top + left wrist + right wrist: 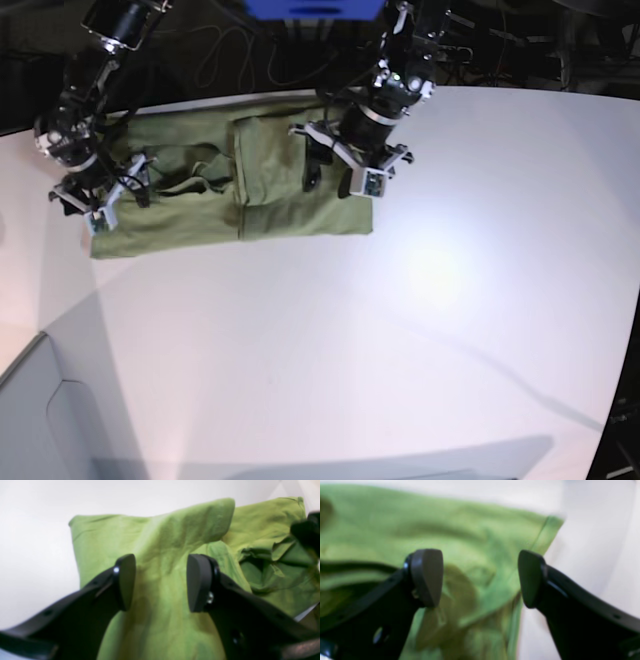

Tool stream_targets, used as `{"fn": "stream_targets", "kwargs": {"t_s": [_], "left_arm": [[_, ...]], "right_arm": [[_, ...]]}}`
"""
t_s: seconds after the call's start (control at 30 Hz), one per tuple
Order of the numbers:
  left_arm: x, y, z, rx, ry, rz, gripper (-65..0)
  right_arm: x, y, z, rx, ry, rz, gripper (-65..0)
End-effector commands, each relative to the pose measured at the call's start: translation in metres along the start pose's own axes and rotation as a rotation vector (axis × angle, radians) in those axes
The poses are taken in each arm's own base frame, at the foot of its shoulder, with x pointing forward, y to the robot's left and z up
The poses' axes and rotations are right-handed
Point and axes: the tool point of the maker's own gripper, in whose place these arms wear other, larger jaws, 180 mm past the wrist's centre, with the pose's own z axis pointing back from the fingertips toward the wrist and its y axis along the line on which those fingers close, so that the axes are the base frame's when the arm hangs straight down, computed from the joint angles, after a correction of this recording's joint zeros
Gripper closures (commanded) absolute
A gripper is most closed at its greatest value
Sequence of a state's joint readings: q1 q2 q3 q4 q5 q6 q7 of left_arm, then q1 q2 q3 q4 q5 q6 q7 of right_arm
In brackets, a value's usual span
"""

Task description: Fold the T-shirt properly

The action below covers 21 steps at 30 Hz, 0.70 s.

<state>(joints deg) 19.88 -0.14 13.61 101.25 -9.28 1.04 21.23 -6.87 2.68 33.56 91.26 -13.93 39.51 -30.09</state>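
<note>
Both tools stand with their jaws apart and grip nothing.

Nearest you in the left wrist view, the left tool [161, 582] hangs over a raised ridge of the T-shirt [160, 562], cloth showing between its pads [197, 582] with no contact that you can confirm. In the right wrist view, the right tool [480, 578] stands wider, over a hemmed edge of the T-shirt [470, 542] where green meets the white table [595, 542]; this picture is soft, so judge height with care.

Farther off, the base view sets the whole scene: the T-shirt [240, 190] lies along the far side of the table [420, 330] as a long band, already doubled in part, with the left tool [352, 160] over its one end and the right tool [100, 195] over the other.

The step in hand appears to be taking both ends for the next fold. To do it well:

- Lower each tool until the edge lies fully between the pads before closing.
- Take all layers at once, not the top one only.
- Lift both ends level, so that the band does not twist.
</note>
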Motion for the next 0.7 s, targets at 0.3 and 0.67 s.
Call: {"fn": "stream_targets", "kwargs": {"t_s": [0.3, 0.67], "left_arm": [[0.012, -0.004, 0.002, -0.014, -0.044, 0.003, -31.6], [0.017, -0.005, 0.003, -0.016, -0.055, 0.0, -31.6]], "right_arm": [[-0.009, -0.001, 0.016, -0.01, 0.0, 0.028, -40.9], [-0.009, -0.04, 0.025, -0.109, -0.015, -0.038, -40.9]]}}
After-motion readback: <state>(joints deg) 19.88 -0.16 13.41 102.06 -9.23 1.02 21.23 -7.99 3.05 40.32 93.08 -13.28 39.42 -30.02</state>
